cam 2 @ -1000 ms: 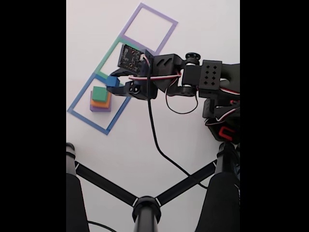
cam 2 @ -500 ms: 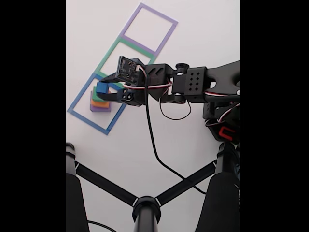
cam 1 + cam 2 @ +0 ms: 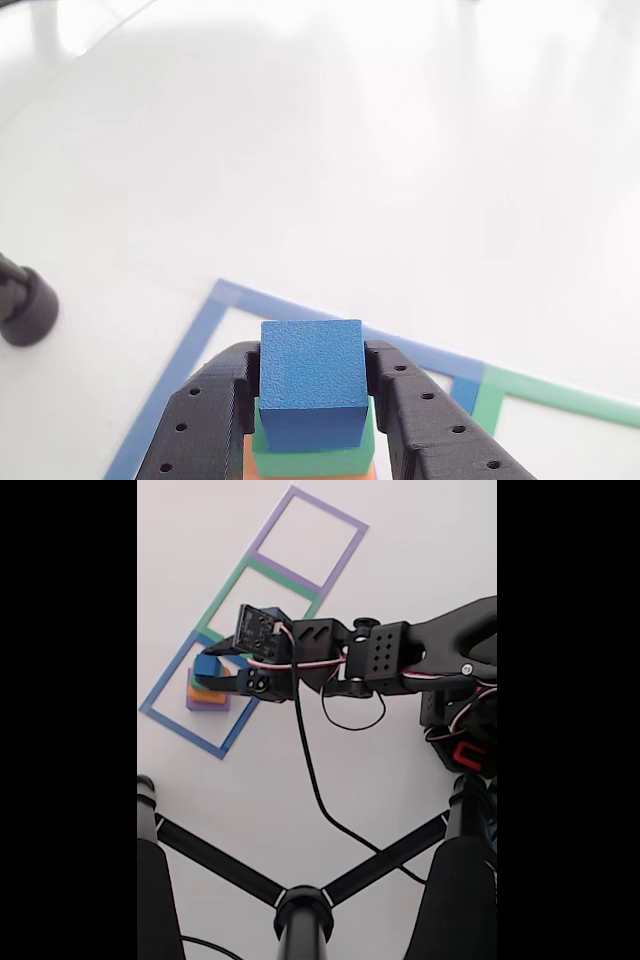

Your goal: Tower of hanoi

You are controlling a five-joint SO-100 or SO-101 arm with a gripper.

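The tower of hanoi stack stands inside the blue tape square (image 3: 163, 693). In the fixed view I see its purple base (image 3: 203, 707) and the orange block (image 3: 207, 694) above it. In the other view the green block (image 3: 305, 462) sits on the orange block (image 3: 246, 462). The blue cube (image 3: 311, 385) is directly over the green block, touching it or just above it. My gripper (image 3: 312, 352) is shut on the blue cube (image 3: 207, 665), one black finger (image 3: 215, 400) on each side. My gripper (image 3: 209, 668) reaches in from the right.
Green (image 3: 228, 588) and purple (image 3: 345, 540) tape squares lie in a row beyond the blue one. The arm's cable (image 3: 315, 780) trails over the table. A black stand (image 3: 300, 910) spreads its legs along the bottom. A black round foot (image 3: 25, 305) stands at the left.
My gripper has carried the blue cube leftward from beside the stack to a spot directly over it and lower, down onto the green block.
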